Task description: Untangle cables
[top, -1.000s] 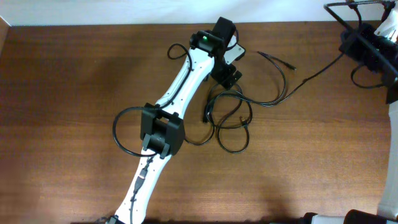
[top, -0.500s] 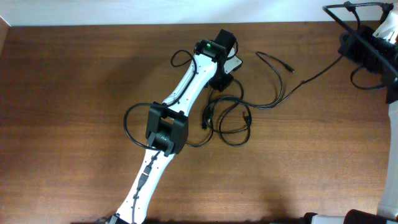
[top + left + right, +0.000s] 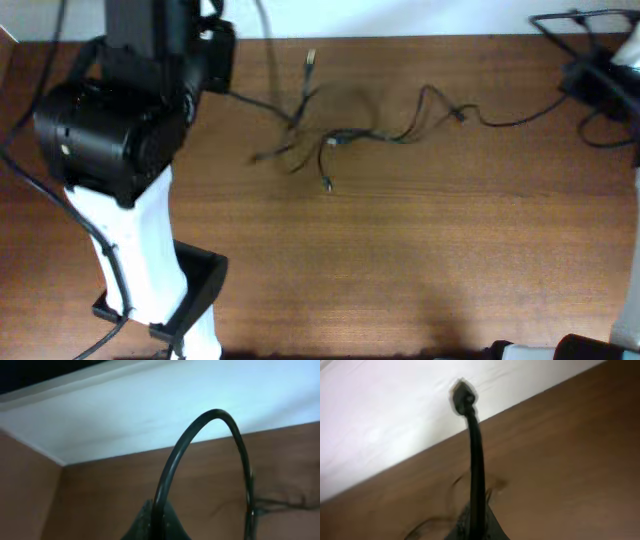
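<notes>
The cables (image 3: 340,135) are thin black cords drawn out in a blurred, tangled line across the back of the table (image 3: 450,260), with small plug ends (image 3: 327,185) dangling. My left gripper (image 3: 156,520) is shut on one cable (image 3: 200,422), which arcs up and over from between its fingers. My right gripper (image 3: 476,522) is shut on another cable (image 3: 476,460) just below its plug (image 3: 462,395), which sticks straight up. In the overhead view the right gripper (image 3: 590,85) sits at the far right edge, and a strand (image 3: 520,120) runs from it to the tangle.
The left arm's big black joint (image 3: 105,130) is raised close to the overhead camera and hides the table's left part. A white wall (image 3: 400,18) runs along the table's back edge.
The left arm has risen and swung far left from the middle of the table. The cables, coiled in loops before, are now pulled out into a stretched line. The right arm has barely moved.
</notes>
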You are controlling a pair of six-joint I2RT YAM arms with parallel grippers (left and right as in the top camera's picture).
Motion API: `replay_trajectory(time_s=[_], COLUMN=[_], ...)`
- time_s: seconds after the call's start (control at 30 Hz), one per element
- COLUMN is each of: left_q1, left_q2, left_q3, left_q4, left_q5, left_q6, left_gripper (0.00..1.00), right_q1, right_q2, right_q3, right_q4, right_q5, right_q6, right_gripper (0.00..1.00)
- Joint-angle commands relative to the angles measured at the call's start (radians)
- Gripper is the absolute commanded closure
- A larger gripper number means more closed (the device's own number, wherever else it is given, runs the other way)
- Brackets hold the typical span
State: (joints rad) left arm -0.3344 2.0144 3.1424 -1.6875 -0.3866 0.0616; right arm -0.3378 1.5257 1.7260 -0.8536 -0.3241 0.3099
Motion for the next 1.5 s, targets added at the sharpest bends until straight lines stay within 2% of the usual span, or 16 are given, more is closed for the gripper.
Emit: replay_trajectory(time_s=[0.0,0.1,0.27,0.43,0.6,0.7,0.8,0.93,1.0,1.07,1.1,1.17,1.2,1.3,1.43,1.47], left_q1=[0.095,0.134,0.22,0.233,0.233,0.232,0.232,0.232,0.232,0.232,0.232,0.232,0.232,0.232,0.232,0.232], left_q2=[0.005,0.001,-0.001,-0.001,-0.001,-0.001,-0.001,-0.002,-0.002,-0.002,-0.002,-0.002,-0.002,-0.002,-0.002,-0.002], left_q3=[-0.01,-0.01,-0.016,-0.02,-0.02,-0.02,-0.02,-0.02,-0.02,-0.02,-0.02,-0.02,-0.02,-0.02,-0.02,-0.02], left_q4=[0.0,0.0,0.0,0.0,0.0,0.0,0.0,0.0,0.0,0.0,0.0,0.0,0.0,0.0,0.0,0.0], left_q5=[0.009,0.009,0.058,0.077,0.077,0.097,0.104,0.131,0.137,0.138,0.148,0.163,0.163,0.163,0.163,0.164], left_q6=[-0.021,-0.02,-0.012,-0.012,-0.009,-0.008,-0.009,-0.009,-0.009,-0.009,-0.008,-0.008,-0.008,-0.008,-0.008,-0.008], left_gripper=[1.0,1.0,1.0,1.0,1.0,1.0,1.0,1.0,1.0,1.0,1.0,1.0,1.0,1.0,1.0,1.0], right_q1=[-0.219,-0.419,-0.571,-0.611,-0.898,-0.951,-0.86,-0.499,-0.258,0.039,0.132,0.255,0.271,0.235,0.086,0.01], right_q2=[-0.003,0.001,0.021,0.052,0.079,0.099,0.099,0.099,0.099,0.101,0.109,0.135,0.152,0.182,0.183,0.183], right_q3=[0.001,0.001,0.001,0.001,0.001,0.001,0.001,0.001,0.001,0.0,-0.001,-0.021,-0.037,-0.14,-0.34,-0.367], right_q4=[0.001,0.018,0.069,0.084,0.101,0.081,0.085,0.077,0.072,0.067,0.064,0.051,0.018,0.009,0.161,0.174], right_q5=[0.021,-0.006,-0.002,0.038,-0.058,-0.058,-0.085,0.011,0.116,0.341,0.467,0.595,0.595,0.592,0.568,0.559], right_q6=[-0.002,0.047,0.103,0.146,0.321,0.342,0.335,0.161,0.04,-0.263,-0.397,-0.501,-0.483,-0.277,-0.201,-0.153], right_gripper=[0.96,0.96,0.96,0.96,0.96,0.96,0.96,0.96,0.96,0.96,0.96,0.96,0.96,0.96,0.96,0.96])
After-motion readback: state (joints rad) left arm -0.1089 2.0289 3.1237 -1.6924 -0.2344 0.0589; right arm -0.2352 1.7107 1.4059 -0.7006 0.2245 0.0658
